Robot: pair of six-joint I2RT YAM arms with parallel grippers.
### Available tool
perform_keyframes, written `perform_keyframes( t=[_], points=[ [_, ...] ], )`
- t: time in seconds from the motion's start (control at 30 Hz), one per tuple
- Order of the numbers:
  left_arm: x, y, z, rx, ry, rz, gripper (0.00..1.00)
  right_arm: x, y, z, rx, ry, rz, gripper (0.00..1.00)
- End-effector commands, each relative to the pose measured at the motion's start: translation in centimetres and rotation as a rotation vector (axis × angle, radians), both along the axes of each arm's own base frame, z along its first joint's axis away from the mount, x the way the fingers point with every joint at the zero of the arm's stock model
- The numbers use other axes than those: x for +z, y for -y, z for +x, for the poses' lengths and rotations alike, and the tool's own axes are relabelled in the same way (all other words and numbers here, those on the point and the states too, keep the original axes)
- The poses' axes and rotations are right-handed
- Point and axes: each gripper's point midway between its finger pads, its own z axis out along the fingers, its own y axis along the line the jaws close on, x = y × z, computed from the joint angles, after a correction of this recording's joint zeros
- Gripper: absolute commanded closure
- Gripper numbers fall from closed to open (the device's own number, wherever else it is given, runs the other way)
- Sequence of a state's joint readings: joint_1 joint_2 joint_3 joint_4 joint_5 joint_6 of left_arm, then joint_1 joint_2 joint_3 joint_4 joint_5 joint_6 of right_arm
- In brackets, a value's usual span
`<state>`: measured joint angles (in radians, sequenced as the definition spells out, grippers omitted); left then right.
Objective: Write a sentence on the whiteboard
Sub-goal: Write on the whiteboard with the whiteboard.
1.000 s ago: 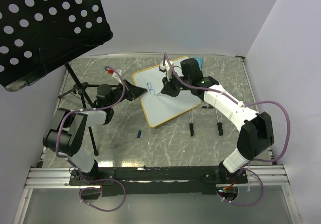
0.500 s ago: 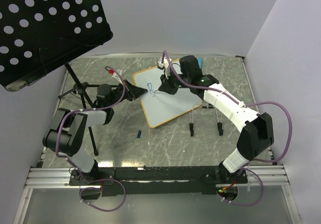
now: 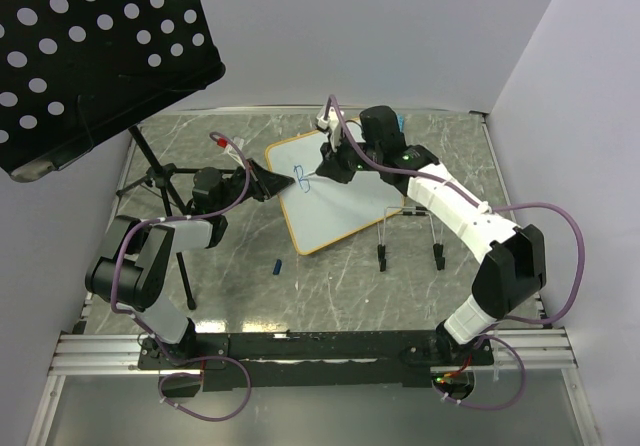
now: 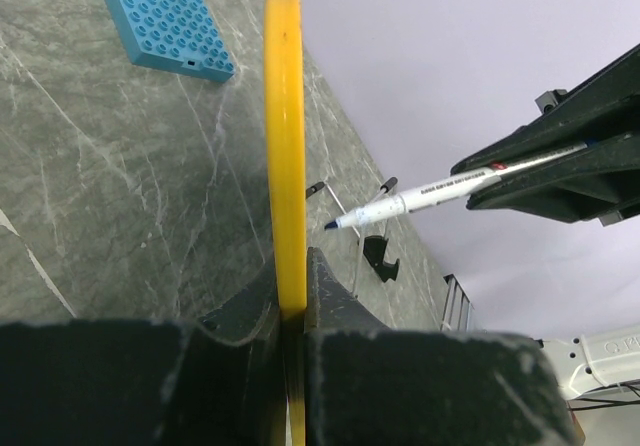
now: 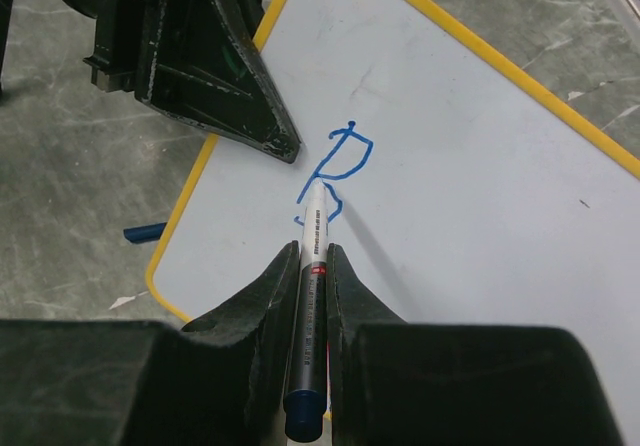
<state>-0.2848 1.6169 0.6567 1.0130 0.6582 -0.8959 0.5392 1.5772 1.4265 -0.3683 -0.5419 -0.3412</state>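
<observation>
Counter (image 3: 330,296): grey marbled slab that lies beneath everything here.
Whiteboard (image 3: 340,201): white with a yellow rim, held up skewed above mid-counter; seen edge-on from the left wrist (image 4: 285,146).
Left pincer (image 3: 266,181): closed on the whiteboard's left rim, with the yellow edge pinched between its two fingers (image 4: 292,286).
Right pincer (image 5: 312,266): narrow, clamped round a marker (image 5: 314,228) and hanging over the board's left part.
Marker tip: points down at the lower curve of the blue writing. I cannot tell whether it touches the surface.
Sentence (image 5: 337,169): only one blue cursive letter so far, like a "B". It sits on the board's left part, just beside the left pincer's fingertip.
Cap (image 3: 277,264): small and blue, on the counter near the board's near-left corner and apart from it.
Blue plate (image 4: 165,11): studded, flat on the counter beyond the board, partly hidden by the right arm in the top view.
Music stand (image 3: 90,46): black perforated desk on a tripod, at the far left.
</observation>
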Motion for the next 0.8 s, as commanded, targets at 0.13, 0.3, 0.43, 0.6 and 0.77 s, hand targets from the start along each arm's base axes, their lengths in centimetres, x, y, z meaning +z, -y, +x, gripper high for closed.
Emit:
perform_keyframes(
  t=[0.13, 0.3, 0.43, 0.6, 0.77],
  points=[
    [6.8, 0.6, -0.4, -0.043, 0.237, -0.092, 0.99, 2.1, 1.9, 1.9, -0.07, 0.082, 0.035, 1.0],
    [6.9, 0.6, -0.5, -0.043, 0.24, -0.092, 0.99, 1.5, 1.7, 2.4, -0.07, 0.089, 0.028, 1.0],
    [6.7, 0.6, -0.5, -0.044, 0.235, -0.088, 0.99, 1.7, 1.5, 2.7, -0.067, 0.094, 0.037, 1.0],
    [6.8, 0.6, -0.6, -0.046, 0.238, -0.09, 0.99, 1.6, 1.2, 2.6, -0.058, 0.082, 0.04, 1.0],
    [6.8, 0.6, -0.6, -0.045, 0.236, -0.093, 0.99, 0.6, 1.1, 2.4, -0.049, 0.058, 0.032, 1.0]
  ],
)
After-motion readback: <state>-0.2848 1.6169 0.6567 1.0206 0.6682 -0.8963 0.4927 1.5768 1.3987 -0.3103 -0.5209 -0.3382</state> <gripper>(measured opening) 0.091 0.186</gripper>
